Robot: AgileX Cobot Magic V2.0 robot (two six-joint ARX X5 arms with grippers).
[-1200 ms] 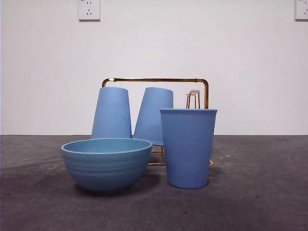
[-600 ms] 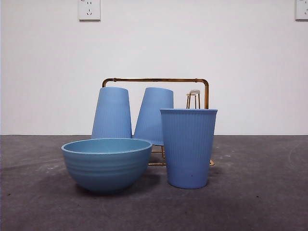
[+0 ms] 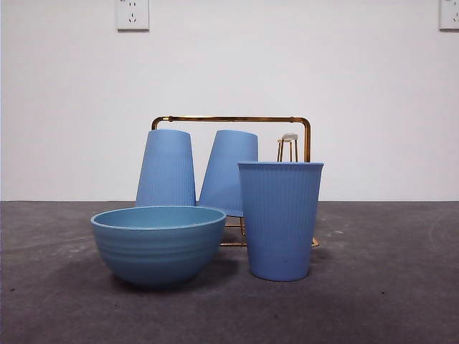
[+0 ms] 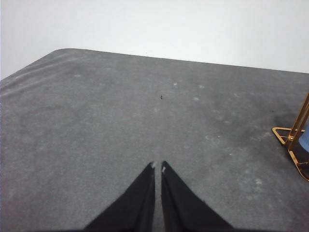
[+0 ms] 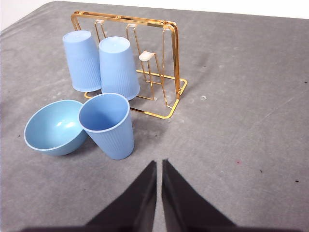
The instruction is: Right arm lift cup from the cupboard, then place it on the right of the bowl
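Observation:
A light-blue ribbed cup (image 3: 280,219) stands upright on the table just right of the wide light-blue bowl (image 3: 158,244); both also show in the right wrist view, the cup (image 5: 109,125) beside the bowl (image 5: 54,127). Behind them the gold wire cupboard (image 3: 307,132) carries two more cups upside down on its pegs (image 3: 166,168) (image 3: 228,172); one peg (image 3: 288,137) is bare. My right gripper (image 5: 159,163) is shut and empty, pulled back from the cup. My left gripper (image 4: 158,166) is shut over bare table, with a corner of the cupboard (image 4: 291,138) at the view's edge.
The grey table (image 3: 387,287) runs to a white wall with two sockets (image 3: 133,13). Neither arm shows in the front view.

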